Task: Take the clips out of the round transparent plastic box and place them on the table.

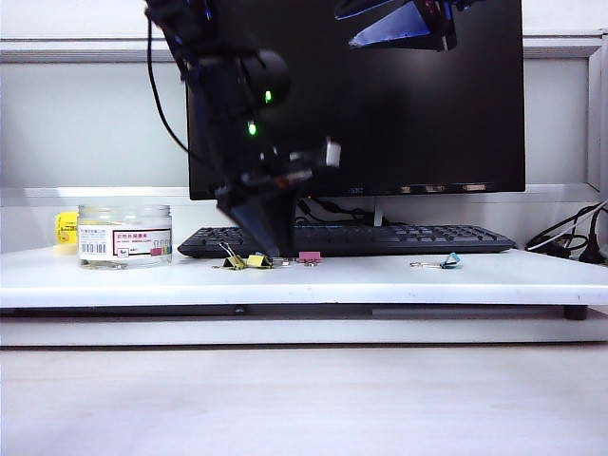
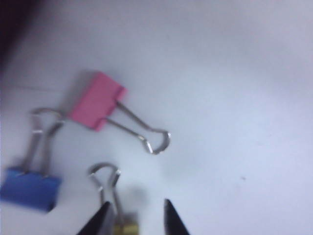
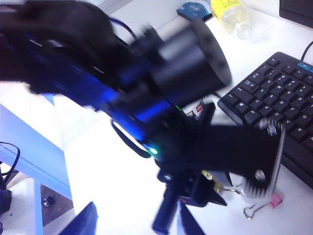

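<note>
The round transparent plastic box (image 1: 124, 236) stands on the left of the table (image 1: 380, 277). Two yellow clips (image 1: 245, 260) lie on the table to its right. My left gripper (image 1: 273, 249) points down just beside them. In the left wrist view the left gripper (image 2: 135, 218) is open, with a yellow clip (image 2: 128, 227) lying on the table between its fingertips (image 2: 100, 221), close to one of them. My right gripper (image 1: 408, 24) hangs high in front of the monitor; in its own view the right gripper (image 3: 137, 223) is open and holds nothing.
A pink clip (image 2: 95, 101) and a blue clip (image 2: 29, 188) lie close to the left gripper. A teal clip (image 1: 446, 260) lies further right. A black keyboard (image 1: 380, 237) and a monitor (image 1: 427, 95) stand behind. A clear bottle with a yellow label (image 1: 65, 232) sits behind the box.
</note>
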Controlling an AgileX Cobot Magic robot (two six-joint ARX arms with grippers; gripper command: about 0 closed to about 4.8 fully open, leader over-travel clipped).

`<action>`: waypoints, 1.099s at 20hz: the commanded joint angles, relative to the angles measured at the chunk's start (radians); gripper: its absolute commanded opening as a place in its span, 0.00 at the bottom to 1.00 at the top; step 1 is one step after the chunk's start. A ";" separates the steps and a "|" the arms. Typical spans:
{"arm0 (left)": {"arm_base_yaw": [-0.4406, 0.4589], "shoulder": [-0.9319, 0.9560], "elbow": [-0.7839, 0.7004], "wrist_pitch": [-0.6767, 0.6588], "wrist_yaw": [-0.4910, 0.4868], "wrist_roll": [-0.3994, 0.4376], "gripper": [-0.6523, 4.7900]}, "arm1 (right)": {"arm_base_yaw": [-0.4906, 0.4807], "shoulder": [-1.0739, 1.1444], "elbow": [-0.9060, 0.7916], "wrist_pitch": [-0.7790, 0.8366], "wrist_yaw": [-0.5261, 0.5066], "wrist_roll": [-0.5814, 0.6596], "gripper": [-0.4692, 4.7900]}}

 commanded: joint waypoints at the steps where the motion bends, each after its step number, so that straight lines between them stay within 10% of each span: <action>1: -0.002 -0.084 0.004 0.020 -0.003 0.024 0.41 | 0.001 -0.006 0.006 0.007 -0.008 -0.004 0.49; 8: 0.047 -0.287 0.005 -0.212 -0.450 0.071 0.40 | 0.002 -0.006 0.006 -0.001 -0.012 -0.003 0.49; 14: 0.222 -0.280 -0.030 -0.227 -0.263 0.029 0.40 | 0.003 -0.006 0.006 -0.001 -0.060 0.013 0.49; 22: 0.248 -0.212 -0.047 -0.189 -0.257 0.238 0.40 | 0.003 -0.006 0.006 -0.006 -0.065 0.016 0.49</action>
